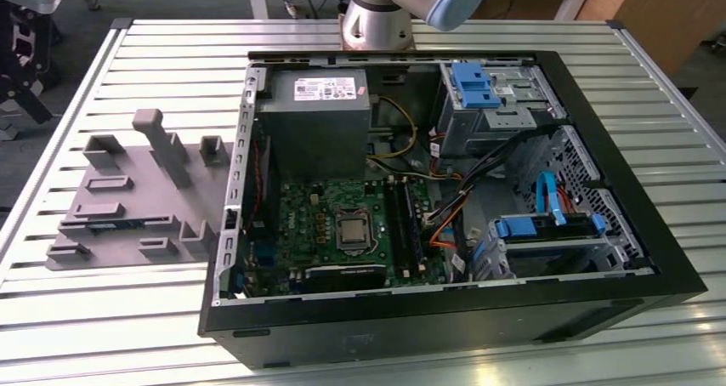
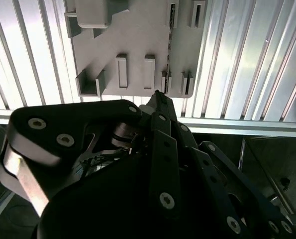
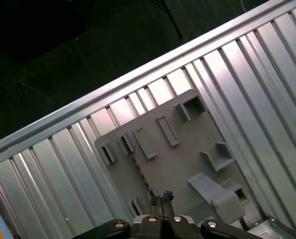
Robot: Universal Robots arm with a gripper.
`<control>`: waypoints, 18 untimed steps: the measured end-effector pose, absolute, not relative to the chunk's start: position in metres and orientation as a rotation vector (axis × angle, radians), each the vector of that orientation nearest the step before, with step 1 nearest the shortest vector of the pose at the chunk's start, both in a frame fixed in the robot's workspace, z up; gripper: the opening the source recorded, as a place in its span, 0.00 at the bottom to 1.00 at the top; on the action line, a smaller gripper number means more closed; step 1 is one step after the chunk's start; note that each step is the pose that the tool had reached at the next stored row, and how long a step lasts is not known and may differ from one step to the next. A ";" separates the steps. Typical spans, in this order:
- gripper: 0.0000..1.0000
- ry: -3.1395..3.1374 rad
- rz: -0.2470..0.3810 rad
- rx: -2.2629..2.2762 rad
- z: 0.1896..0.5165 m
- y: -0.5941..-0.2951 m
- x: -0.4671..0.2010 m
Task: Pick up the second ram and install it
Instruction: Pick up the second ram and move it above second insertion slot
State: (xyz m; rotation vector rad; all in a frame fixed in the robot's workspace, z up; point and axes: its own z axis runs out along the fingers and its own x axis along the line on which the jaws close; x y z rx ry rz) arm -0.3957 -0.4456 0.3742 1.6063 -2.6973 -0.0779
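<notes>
I see gripper (image 2: 157,94) hanging over grey plastic fixture plate (image 2: 133,45) on ribbed aluminium table (image 2: 247,59). Jaws pressed together, nothing between them. Second ram (image 2: 168,45), thin dark green circuit-board stick, stands on edge in plate's slot holders, not picked up. In second wrist view, fingertips sit near one end of it; I can't tell if they touch. In exterior view, open black computer case (image 1: 454,309) sits beside plate toward exterior view's right, green motherboard (image 1: 329,224) exposed inside.
</notes>
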 end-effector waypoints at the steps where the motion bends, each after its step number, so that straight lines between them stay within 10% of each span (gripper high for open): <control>1: 0.11 -2.685 -0.078 1.626 0.374 -0.446 -0.396; 18: 0.11 -2.425 -0.076 1.983 0.369 -0.446 -0.396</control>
